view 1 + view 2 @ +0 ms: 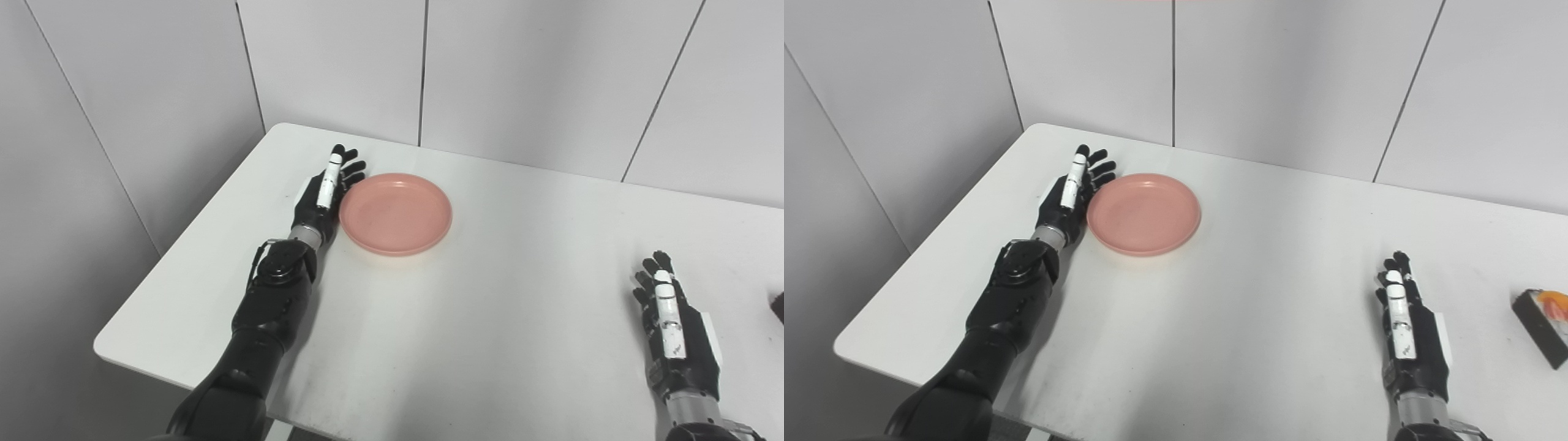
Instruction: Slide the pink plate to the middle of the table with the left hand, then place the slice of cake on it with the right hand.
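Note:
The round pink plate (pixel 395 212) lies empty on the white table (pixel 490 318), left of the middle. My left hand (pixel 326 191) is open, held edge-on with fingers straight, right against the plate's left rim. My right hand (pixel 1405 324) is open and empty, resting on the table near the front right. The slice of cake (pixel 1545 326), dark with an orange top, lies at the far right, right of my right hand and apart from it. In the left eye view only its dark edge (pixel 778 306) shows.
Grey wall panels (pixel 343 67) stand close behind and left of the table. The table's left edge (pixel 184 239) runs just left of my left arm.

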Available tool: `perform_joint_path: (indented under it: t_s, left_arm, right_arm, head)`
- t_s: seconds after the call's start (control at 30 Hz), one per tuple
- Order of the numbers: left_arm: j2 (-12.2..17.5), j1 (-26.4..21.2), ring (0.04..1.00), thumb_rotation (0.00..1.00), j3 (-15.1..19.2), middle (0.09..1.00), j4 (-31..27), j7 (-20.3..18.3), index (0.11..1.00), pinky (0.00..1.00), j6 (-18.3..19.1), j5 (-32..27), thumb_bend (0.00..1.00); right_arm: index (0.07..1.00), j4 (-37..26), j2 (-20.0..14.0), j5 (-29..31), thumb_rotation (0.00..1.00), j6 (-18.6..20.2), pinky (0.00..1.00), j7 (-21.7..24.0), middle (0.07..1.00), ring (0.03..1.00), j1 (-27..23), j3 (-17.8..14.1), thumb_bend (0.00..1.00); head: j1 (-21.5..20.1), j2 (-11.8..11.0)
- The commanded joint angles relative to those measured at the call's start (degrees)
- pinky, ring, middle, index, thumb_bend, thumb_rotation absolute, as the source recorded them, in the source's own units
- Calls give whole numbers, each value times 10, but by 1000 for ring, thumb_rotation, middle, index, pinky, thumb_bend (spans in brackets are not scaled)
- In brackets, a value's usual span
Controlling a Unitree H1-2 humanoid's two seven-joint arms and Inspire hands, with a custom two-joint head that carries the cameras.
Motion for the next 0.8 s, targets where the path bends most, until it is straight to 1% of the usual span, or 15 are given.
perform_joint_path:
  t_s: [0.0,0.07,0.17,0.33,0.47,0.57,0.6,0.77]
  left_arm:
    - [0,-20,876,1000,-5,863,-26,-10,863,876,-1,7,687]
    - [-4,-19,881,1000,-7,872,-32,-11,871,870,2,7,691]
    - [-15,-14,892,1000,-13,882,-55,-12,882,876,20,9,698]
    - [-32,-1,920,1000,-28,908,-93,-17,901,902,46,14,706]
    - [-46,7,910,1000,-37,898,-117,-20,899,898,63,13,697]
    - [-65,15,881,1000,-41,874,-140,-8,872,870,67,19,672]
    - [-69,17,889,1000,-42,880,-145,-7,879,881,68,22,669]
    - [-79,34,948,1000,-65,925,-176,-30,933,943,104,23,694]
  right_arm:
    - [966,-16,3,4,892,3,990,2,960,954,-13,1,539]
    - [966,-14,4,4,877,0,989,2,957,952,-15,1,532]
    - [959,-15,3,1,868,1,984,1,949,945,-15,2,541]
    - [970,-16,0,-9,888,-1,981,-1,956,950,-13,5,547]
    - [960,-18,1,-14,881,-3,974,-3,946,944,-12,6,541]
    - [963,-28,1,-18,898,5,976,-4,947,946,-10,9,534]
    - [965,-30,1,-17,898,7,978,-5,948,948,-9,9,533]
    - [966,-37,4,-15,892,18,984,-5,948,949,-9,9,524]
  head:
    - [0,0]
    - [-3,1]
    - [-9,3]
    - [-12,5]
    - [-16,7]
    - [-19,9]
    - [-19,9]
    - [-27,13]
